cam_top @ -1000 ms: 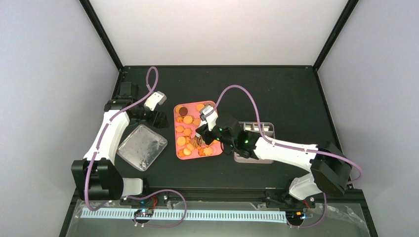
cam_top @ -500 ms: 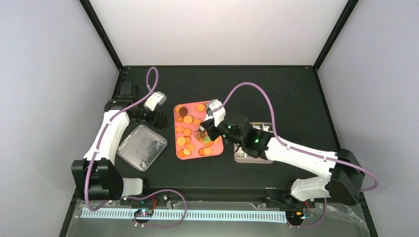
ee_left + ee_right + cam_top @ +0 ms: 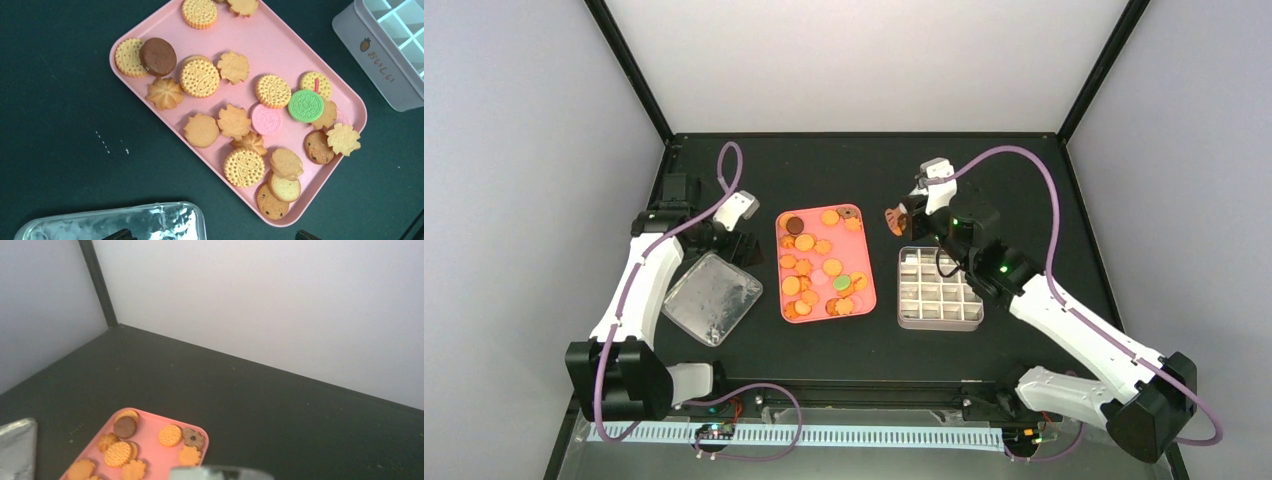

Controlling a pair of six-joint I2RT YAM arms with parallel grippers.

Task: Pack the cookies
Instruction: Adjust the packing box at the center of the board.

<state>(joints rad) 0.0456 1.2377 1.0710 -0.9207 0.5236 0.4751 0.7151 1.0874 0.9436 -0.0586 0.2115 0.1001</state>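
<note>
**Right gripper [image 3: 900, 216] pinching one brown cookie [image 3: 890, 219], short of the box**

We note its jaws nearly together on this small brownish-orange disc. It is held above the black table [image 3: 824, 170], just beyond the far-left corner of the white plastic box with gridded cells [image 3: 939, 324], between that corner and the tray. The wrist view on that side shows a fingertip but not the held cookie.

The other cookies [image 3: 233, 121] are round and flower-edged discs, mostly orange and golden, a few brown, green or pink. They lie on the pink rectangular plastic tray [image 3: 290, 55], just left of the box. We see no cookie in any cell.

Left gripper [image 3: 749, 243] hangs with jaws wide apart and nothing between them, near the tray's left edge and beside the clear glossy square plastic lid [image 3: 712, 297].

Step in hand, as we judge it: one cookie picked and lifted, not yet placed. The next move calls for bringing the disc over one cell, lowering it between the cell walls, then releasing. The cells look little wider than a cookie, so alignment will matter.
</note>
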